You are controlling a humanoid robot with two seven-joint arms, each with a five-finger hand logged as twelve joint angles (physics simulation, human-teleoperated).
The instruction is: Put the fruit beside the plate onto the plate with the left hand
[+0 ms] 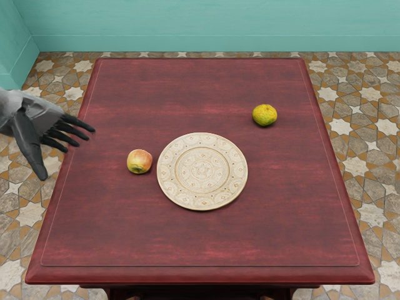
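Observation:
A red-yellow apple [139, 161] lies on the dark red table just left of the patterned cream plate [202, 170], almost touching its rim. The plate holds nothing. My left hand [53, 137] hangs at the table's left edge, up and to the left of the apple. Its dark fingers [75, 129] are spread and hold nothing. A clear gap of tabletop separates the hand from the apple. The right arm does not show.
A green-orange citrus fruit [264, 115] sits farther back on the right, well away from the plate. The table [187, 237] stands on a tiled floor with a teal wall behind.

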